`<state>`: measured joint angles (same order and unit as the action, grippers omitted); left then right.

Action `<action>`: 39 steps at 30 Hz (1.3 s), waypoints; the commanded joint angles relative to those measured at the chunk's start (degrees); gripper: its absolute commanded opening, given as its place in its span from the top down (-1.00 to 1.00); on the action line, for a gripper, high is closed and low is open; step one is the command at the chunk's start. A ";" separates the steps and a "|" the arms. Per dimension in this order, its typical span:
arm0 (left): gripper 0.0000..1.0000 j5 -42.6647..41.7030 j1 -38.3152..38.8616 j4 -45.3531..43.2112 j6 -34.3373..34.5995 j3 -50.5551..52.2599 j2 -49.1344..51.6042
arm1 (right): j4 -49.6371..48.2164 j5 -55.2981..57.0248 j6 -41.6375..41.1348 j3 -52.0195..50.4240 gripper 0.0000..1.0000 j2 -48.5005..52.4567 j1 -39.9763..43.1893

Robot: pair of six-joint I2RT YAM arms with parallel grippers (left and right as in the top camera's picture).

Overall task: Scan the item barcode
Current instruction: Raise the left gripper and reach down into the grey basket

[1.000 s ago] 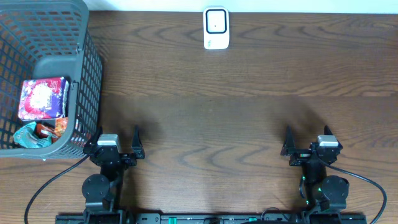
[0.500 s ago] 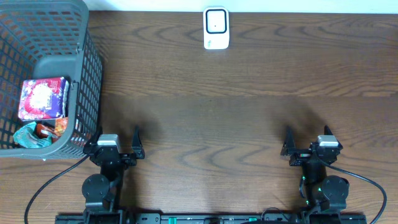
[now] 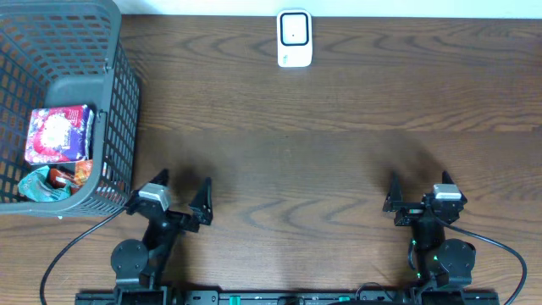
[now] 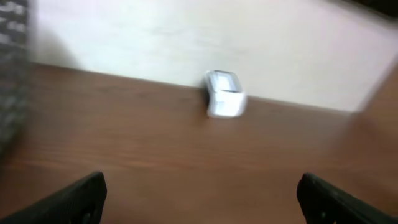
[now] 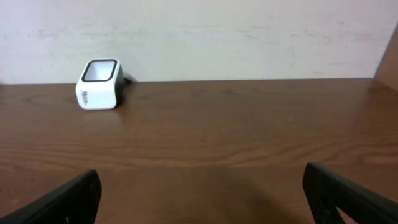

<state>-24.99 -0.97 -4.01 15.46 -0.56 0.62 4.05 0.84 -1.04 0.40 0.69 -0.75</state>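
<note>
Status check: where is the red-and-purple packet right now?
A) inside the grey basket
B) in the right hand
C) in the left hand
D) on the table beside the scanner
A: the overhead view shows the red-and-purple packet lying inside the grey basket, well away from the scanner.

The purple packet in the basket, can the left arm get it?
Probably yes. The open left gripper sits beside the basket, whose top is uncovered; it must climb over the wall to the purple packet.
</note>
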 commanded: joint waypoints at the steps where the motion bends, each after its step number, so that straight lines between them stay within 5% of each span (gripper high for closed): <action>1: -0.96 -11.65 0.09 -5.86 13.25 0.28 -0.28 | 0.24 -0.33 -0.76 -0.09 -0.99 -0.31 0.44; 5: -0.95 -20.55 0.09 -18.29 14.51 0.28 -0.28 | 0.24 -0.33 -0.76 -0.11 -0.98 -0.31 0.44; 9: -0.96 -20.65 0.09 -30.86 19.41 -0.72 -0.28 | 0.24 -0.33 -0.76 -0.09 -0.99 -0.31 0.44; 17: -0.96 -18.91 0.09 -31.58 16.26 -10.27 4.44 | 0.24 -0.33 -0.76 -0.09 -0.99 -0.31 0.44; 27: -0.96 -18.88 0.04 -21.22 6.12 -34.16 29.49 | 0.24 -0.33 -0.76 -0.09 -0.98 -0.31 0.44; 31: -0.96 -14.16 0.00 -8.74 0.09 -47.74 41.48 | 0.24 -0.33 -0.76 -0.09 -0.99 -0.31 0.44; 35: -0.95 -1.22 -0.04 9.01 -15.54 -63.98 53.24 | 0.24 -0.33 -0.76 -0.09 -0.99 -0.31 0.44; 39: -0.95 22.23 -1.05 26.51 -24.13 -84.15 65.77 | 0.24 -0.33 -0.76 -0.09 -0.99 -0.31 0.44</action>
<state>-23.00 -0.97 16.12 3.16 -71.61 59.94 4.10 0.82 -1.04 0.40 0.69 -0.75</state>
